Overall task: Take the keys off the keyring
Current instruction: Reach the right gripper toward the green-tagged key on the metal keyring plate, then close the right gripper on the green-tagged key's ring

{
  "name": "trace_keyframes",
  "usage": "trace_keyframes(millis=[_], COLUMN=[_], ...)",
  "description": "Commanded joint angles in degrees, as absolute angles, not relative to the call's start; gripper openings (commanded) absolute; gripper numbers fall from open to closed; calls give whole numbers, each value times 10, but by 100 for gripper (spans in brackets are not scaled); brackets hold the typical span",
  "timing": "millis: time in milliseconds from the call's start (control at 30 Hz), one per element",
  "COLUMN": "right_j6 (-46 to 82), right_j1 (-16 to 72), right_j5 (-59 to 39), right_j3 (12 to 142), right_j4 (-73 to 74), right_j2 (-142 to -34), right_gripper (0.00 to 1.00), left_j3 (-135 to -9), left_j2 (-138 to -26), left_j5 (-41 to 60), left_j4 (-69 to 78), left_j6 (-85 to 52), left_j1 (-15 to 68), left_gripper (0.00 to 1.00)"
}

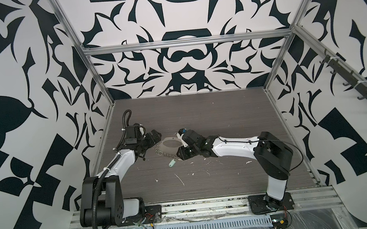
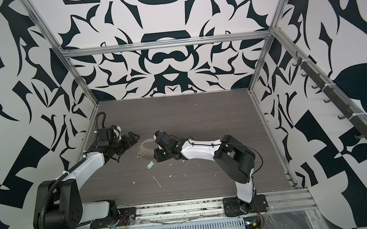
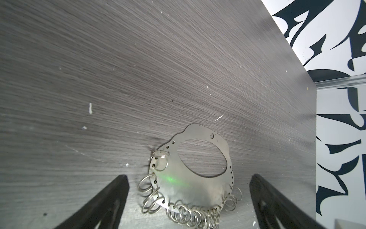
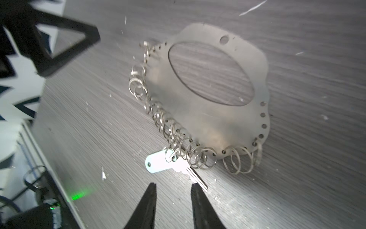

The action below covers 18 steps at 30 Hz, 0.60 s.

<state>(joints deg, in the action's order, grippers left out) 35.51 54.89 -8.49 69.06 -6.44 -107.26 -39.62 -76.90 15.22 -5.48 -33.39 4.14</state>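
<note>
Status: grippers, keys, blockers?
Left gripper open, facing grey metal keyring plate. Right gripper open, empty, near pale mint oval tag, not yet removed. Nothing blocking.

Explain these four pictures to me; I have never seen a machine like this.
Two robot arms are bolted at the table's near edge, each ending in a two-fingered gripper. Two pictures look down from above; two are taken from the wrists. On the table lies a flat metal keyring with an oval hole, its edge strung with small rings; a pale tag and a silver key hang there. The left gripper is wide open beside it; the right gripper, its jaws narrowly apart, sits by the key. Nothing is held.
</note>
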Motion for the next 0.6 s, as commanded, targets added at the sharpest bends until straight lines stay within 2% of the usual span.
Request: trace_keyframes(millis=[0, 567], right_j6=[328, 323], right_j1=[557, 566], right_j5=[-69, -94], right_j3=[733, 791], right_j4=[-109, -122], right_j2=[-1083, -1148], right_gripper=[29, 24], left_j3=[-400, -402], left_j2=[-773, -780], left_j5=[146, 159], left_j4=[-73, -80], left_j6=[-328, -324], left_j1=[40, 26], left_gripper=[99, 99])
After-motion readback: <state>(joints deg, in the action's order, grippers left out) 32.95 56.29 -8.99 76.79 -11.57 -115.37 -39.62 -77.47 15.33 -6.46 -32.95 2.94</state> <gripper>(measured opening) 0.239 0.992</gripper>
